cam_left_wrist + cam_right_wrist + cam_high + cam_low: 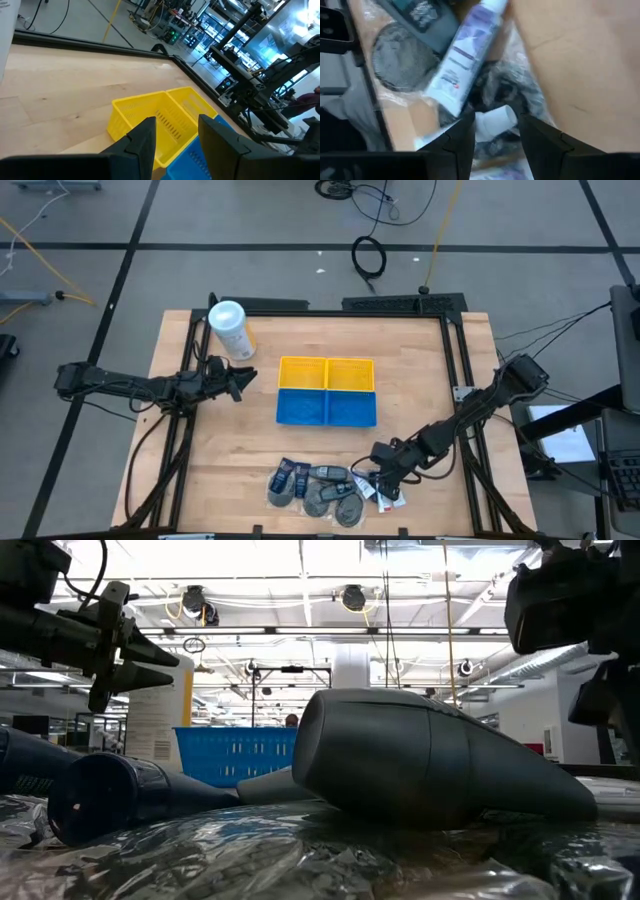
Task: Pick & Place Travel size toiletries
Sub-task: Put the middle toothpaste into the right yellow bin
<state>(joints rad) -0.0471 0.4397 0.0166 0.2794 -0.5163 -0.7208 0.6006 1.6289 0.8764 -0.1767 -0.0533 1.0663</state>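
The travel size toiletries (320,485) lie in a loose pile near the table's near edge: dark blue packets (290,475), grey round clear-wrapped pieces (325,498) and small white tubes (388,498). My right gripper (383,477) is open and low over the pile's right end. In the right wrist view, my right gripper (495,145) has its fingers on either side of a small white tube's end (495,120), with a purple-labelled white tube (465,60) and a grey round piece (402,60) beyond. My left gripper (243,380) hangs open, left of the trays. My right gripper comes at the small white tube's end (492,122) slanting down from the table's right, one finger on each side. I cannot tell whether the fingers touch it. The tube lies on crinkled clear wrap in the pile.
A yellow compartment tray (326,373) sits right behind a blue one (326,408) mid-table. A large white canister with a yellow label (230,330) stands at the far left. Bare wood lies between the trays and the pile. In the low view, wrapped grey pieces (430,765) fill the foreground.
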